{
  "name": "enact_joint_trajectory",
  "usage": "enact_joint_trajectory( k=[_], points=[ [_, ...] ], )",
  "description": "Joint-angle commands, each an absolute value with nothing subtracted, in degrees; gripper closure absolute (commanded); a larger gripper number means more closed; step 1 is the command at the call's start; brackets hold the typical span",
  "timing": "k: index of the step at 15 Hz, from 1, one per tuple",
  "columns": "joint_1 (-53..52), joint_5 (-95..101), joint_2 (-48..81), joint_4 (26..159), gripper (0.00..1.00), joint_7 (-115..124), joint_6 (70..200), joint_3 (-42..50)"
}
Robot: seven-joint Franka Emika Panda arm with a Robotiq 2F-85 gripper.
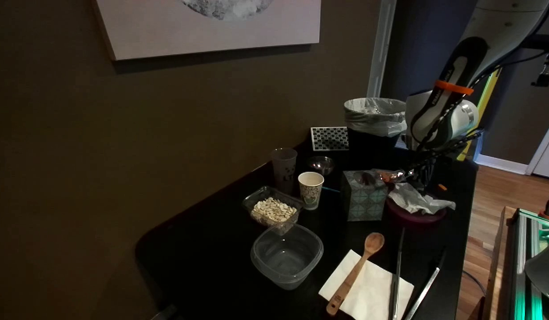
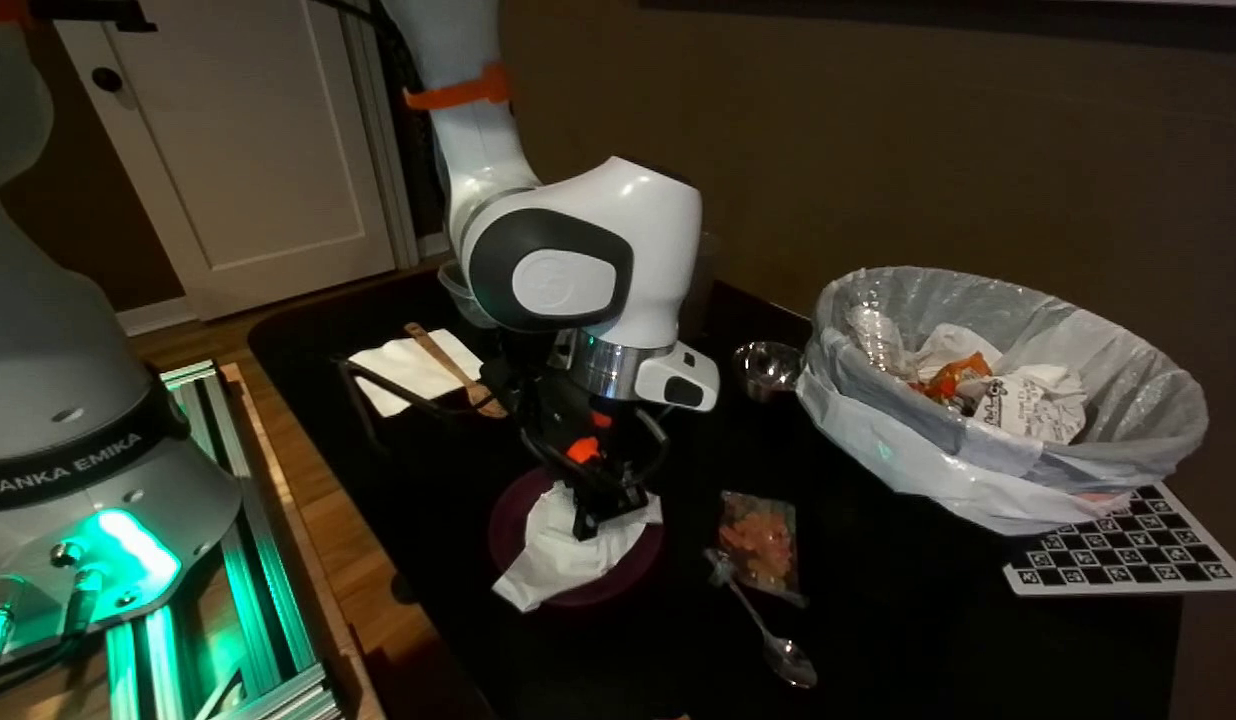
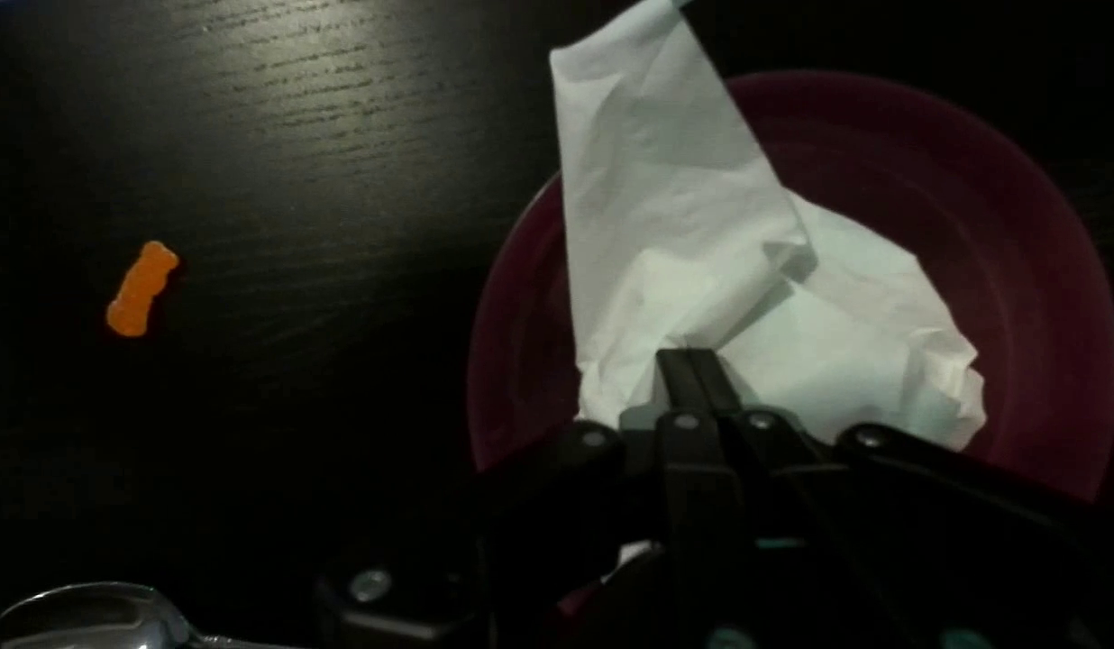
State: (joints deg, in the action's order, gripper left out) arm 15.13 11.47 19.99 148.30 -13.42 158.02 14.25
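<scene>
The clenched claw (image 3: 697, 354) meets the white napkin (image 3: 674, 207), pinch unclear; maroon dish (image 3: 1057, 297) beneath it, 1 orange piece (image 3: 142, 290) nearby.

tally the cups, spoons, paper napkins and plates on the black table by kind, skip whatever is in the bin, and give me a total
Cups: 2 (patterned paper cup, translucent plastic cup)
Spoons: 2 (wooden spoon, metal spoon)
Paper napkins: 2 (crumpled napkin, flat napkin)
Plates: 1 (purple plate)
Total: 7

seeds (image 1: 273, 210) in clear tray (image 1: 255, 197), paper cup (image 1: 310, 192) beside; patterned box (image 1: 365, 201) near
</scene>
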Motion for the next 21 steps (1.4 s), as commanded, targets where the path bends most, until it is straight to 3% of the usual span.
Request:
enact_joint_trajectory(
  k=[1,3,9,12,21],
  points=[
    [13.4,12.8,18.6,148.8,0.73,-11.2,157.7,15.5],
    [13.6,12.3,17.6,149.3,0.64,-11.6,158.1,15.1],
    [14.0,11.8,14.6,150.4,0.18,-11.4,160.5,15.0],
    [14.6,9.7,15.0,150.8,0.00,-11.6,162.9,13.9],
    [20.2,-3.8,18.8,153.5,0.00,-14.4,171.0,4.3]
  ],
)
